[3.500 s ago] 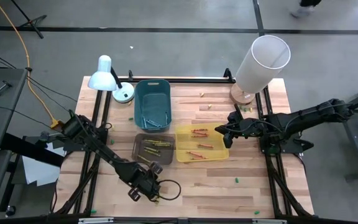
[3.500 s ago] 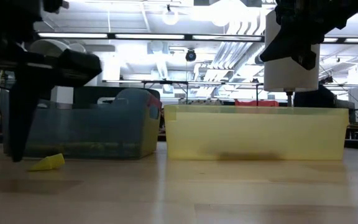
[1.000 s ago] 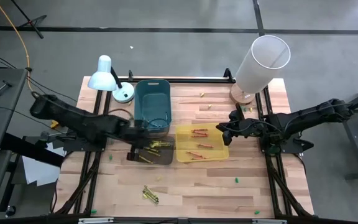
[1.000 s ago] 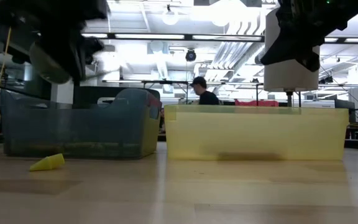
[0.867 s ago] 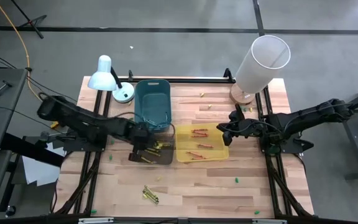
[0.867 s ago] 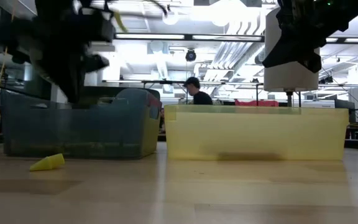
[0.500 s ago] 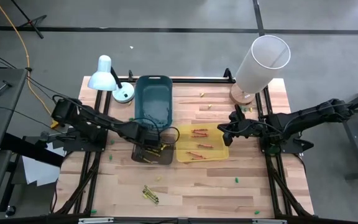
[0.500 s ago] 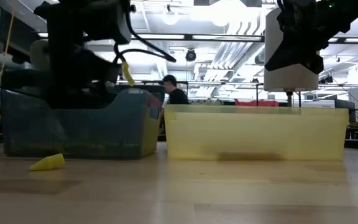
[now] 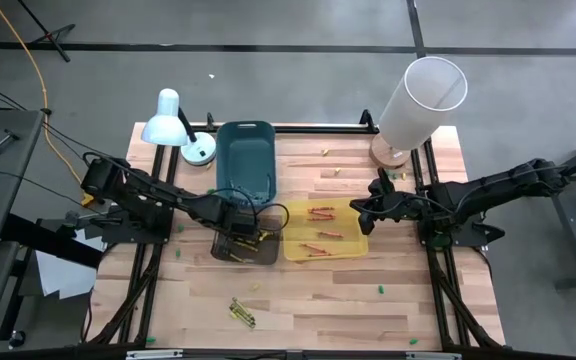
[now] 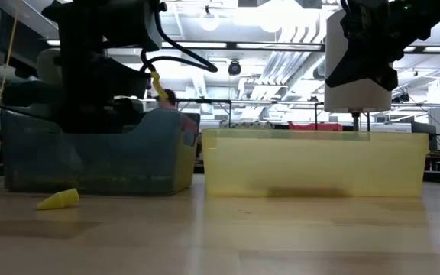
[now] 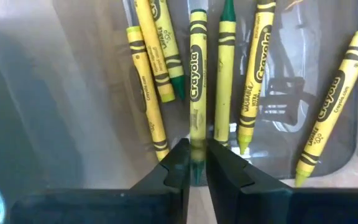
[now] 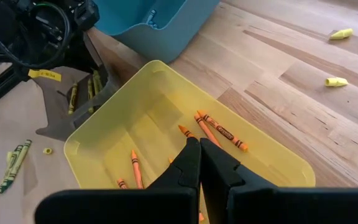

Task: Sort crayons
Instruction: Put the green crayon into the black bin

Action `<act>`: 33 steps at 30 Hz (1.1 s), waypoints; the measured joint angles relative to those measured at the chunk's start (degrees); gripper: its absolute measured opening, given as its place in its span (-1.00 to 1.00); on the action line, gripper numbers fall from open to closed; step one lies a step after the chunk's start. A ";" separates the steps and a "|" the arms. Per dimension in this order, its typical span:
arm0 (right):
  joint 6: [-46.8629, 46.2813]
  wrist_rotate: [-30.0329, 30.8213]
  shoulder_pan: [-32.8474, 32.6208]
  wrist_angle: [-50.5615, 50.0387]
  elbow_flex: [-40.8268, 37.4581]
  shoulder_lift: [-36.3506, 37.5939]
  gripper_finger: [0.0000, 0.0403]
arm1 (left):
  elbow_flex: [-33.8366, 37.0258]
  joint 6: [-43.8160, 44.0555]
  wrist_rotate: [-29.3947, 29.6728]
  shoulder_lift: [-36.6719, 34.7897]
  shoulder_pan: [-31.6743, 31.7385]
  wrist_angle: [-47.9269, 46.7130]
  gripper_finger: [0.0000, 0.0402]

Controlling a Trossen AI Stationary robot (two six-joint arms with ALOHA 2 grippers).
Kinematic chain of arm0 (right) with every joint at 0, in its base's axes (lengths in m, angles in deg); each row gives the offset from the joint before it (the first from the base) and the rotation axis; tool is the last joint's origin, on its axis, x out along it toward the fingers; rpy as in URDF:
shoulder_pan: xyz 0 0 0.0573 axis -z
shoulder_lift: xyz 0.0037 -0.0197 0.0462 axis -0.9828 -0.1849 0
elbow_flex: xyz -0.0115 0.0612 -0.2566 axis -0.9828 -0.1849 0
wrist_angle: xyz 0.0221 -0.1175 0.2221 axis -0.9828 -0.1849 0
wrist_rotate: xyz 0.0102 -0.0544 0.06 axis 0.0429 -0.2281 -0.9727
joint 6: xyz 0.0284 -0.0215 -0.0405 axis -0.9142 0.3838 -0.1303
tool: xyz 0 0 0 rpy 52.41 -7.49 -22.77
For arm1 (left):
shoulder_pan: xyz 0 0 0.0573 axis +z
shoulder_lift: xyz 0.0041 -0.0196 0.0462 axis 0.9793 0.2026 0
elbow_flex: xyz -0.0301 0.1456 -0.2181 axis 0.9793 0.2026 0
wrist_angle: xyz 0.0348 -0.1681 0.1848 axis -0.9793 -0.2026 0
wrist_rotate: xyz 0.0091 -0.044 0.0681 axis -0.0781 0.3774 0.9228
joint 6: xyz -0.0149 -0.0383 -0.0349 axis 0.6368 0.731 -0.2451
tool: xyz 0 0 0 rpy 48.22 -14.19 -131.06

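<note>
My left hand [image 11: 195,163] sits low in the grey bin [image 9: 230,247], fingers nearly closed around a yellow crayon [image 11: 196,93] among other yellow crayons. My right hand [image 12: 200,163], fingers closed and empty, hovers over the yellow bin [image 9: 296,213] holding orange crayons [image 12: 220,130].

Both arms are showing up dark, near-black — boxy jointed links. The left arm [image 9: 158,203] is carrying a loose black cable looping off near its wrist, plus a small yellow tag on the cable. The right arm [image 9: 488,188] is showing the same matte-black segments. The left gripper [image 11: 193,167] and right gripper [image 12: 200,163] are wearing black, wedge-shaped fingers — smooth faces, stepped inner edges.
</note>
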State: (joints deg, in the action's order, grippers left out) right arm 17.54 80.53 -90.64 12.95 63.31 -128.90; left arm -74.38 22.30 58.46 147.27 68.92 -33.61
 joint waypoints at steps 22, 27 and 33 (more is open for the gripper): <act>-0.43 -2.13 0.00 0.13 0.00 -0.02 -1.00 | -16.71 0.92 -0.99 -10.80 -4.23 -7.76 -0.40; -0.11 -3.28 0.00 0.13 0.00 0.00 -1.00 | -16.23 0.92 -1.01 -13.17 -12.15 -7.88 -0.41; 0.01 -3.31 0.00 0.02 0.00 0.00 -1.00 | -11.47 4.26 -1.31 -9.72 -25.19 3.31 -0.41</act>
State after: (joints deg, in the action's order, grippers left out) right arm 17.55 77.22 -90.64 12.97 63.31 -128.90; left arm -85.85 26.56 57.15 137.55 43.73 -30.29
